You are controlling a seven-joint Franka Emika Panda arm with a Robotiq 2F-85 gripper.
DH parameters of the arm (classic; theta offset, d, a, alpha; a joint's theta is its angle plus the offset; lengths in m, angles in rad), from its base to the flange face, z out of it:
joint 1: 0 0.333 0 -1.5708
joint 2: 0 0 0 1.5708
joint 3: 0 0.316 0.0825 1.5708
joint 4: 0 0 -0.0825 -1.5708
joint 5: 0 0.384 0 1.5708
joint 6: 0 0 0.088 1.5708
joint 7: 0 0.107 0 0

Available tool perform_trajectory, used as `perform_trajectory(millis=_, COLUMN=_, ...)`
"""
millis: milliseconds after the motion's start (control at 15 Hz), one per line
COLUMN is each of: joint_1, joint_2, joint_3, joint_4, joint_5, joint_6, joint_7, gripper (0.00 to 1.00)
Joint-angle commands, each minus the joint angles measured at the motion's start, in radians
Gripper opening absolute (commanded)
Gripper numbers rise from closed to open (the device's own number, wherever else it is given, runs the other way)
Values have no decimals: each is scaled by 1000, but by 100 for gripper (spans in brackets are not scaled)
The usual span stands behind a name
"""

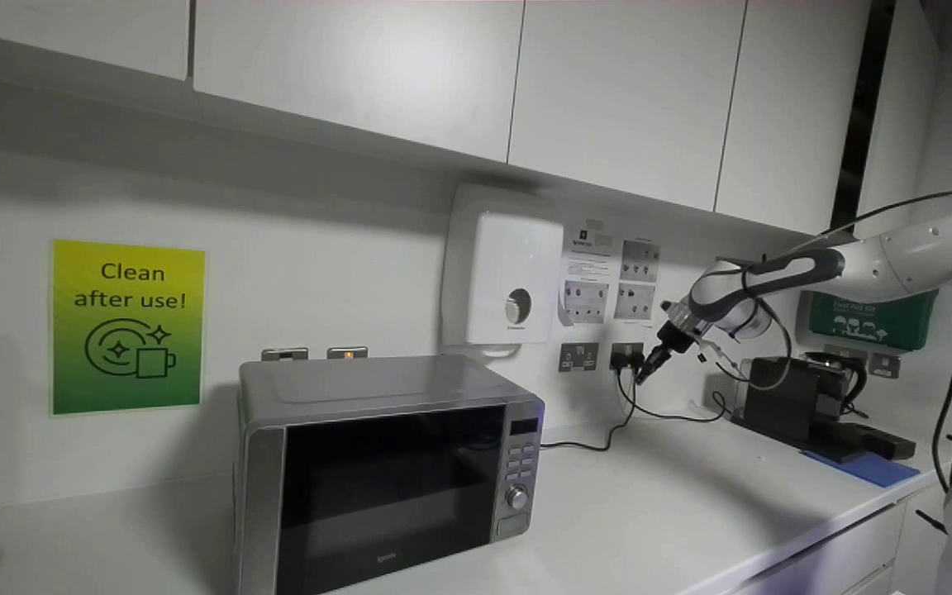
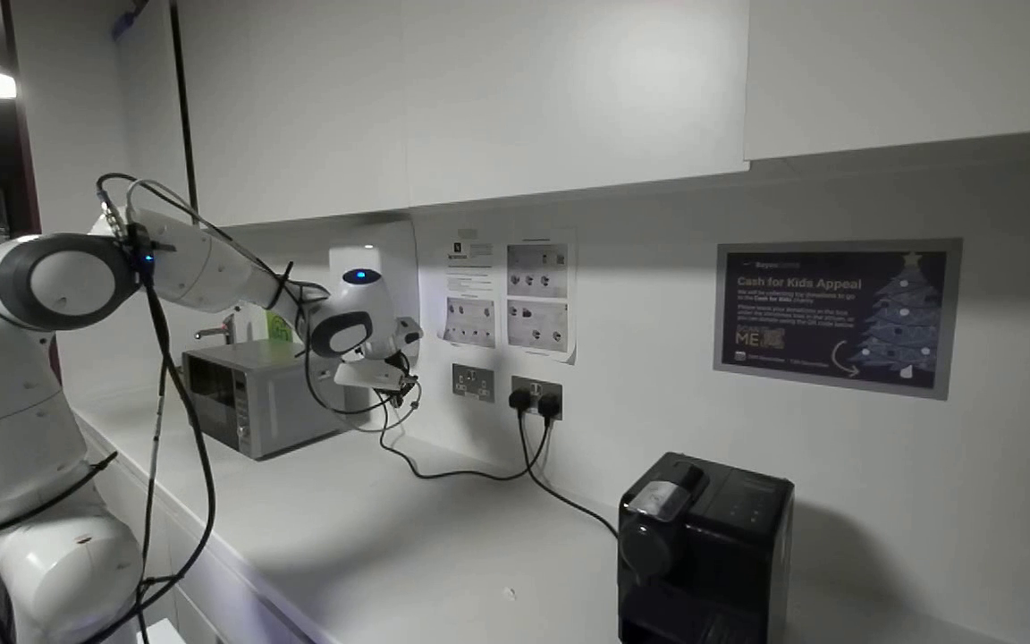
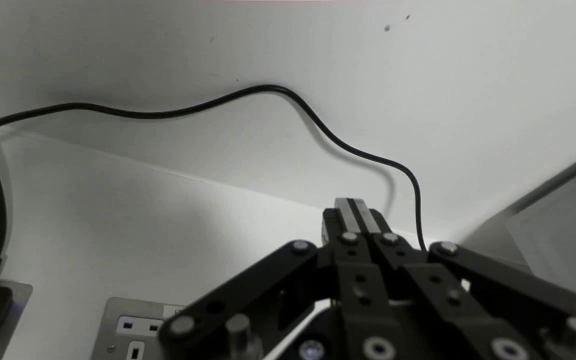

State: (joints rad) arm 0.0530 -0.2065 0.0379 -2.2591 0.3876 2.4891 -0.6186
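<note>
Overhead, white cupboards [image 1: 625,91] run along the wall [image 1: 319,281], with a long white bench [image 1: 649,496] beneath. The arm [image 2: 211,277] reaches across it, angled toward the wall. On the bench sit the microwave [image 1: 385,496] and, well apart from it, the coffee machine [image 2: 703,572]. Between the two, the wall carries a plain socket [image 2: 473,383] and, just beside it, a plugged socket [image 2: 535,386] with two black plugs [image 2: 520,400]. Near the jaws, a black cable [image 3: 188,113] lies along the bench, running from the plugs to the microwave; in the wrist view it bends and passes behind them. Whether they touch it cannot be told. The jaws themselves are fully together, tips angled down, with only a thin dark seam between the pale pads [image 3: 346,214].
</note>
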Motion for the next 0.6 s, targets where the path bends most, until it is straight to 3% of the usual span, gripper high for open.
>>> perform_trajectory(millis=0, joint_1=33, joint_2=-140, joint_3=-42, joint_4=-80, joint_5=-30, joint_6=-52, joint_7=-11, gripper=0)
perform_trajectory(millis=133, joint_1=36, joint_2=-192, joint_3=-46, joint_4=-101, joint_5=-58, joint_6=-62, joint_7=35, gripper=0)
perform_trajectory(millis=533, joint_1=8, joint_2=-348, joint_3=-22, joint_4=-144, joint_5=-172, joint_6=-96, joint_7=372, gripper=0)
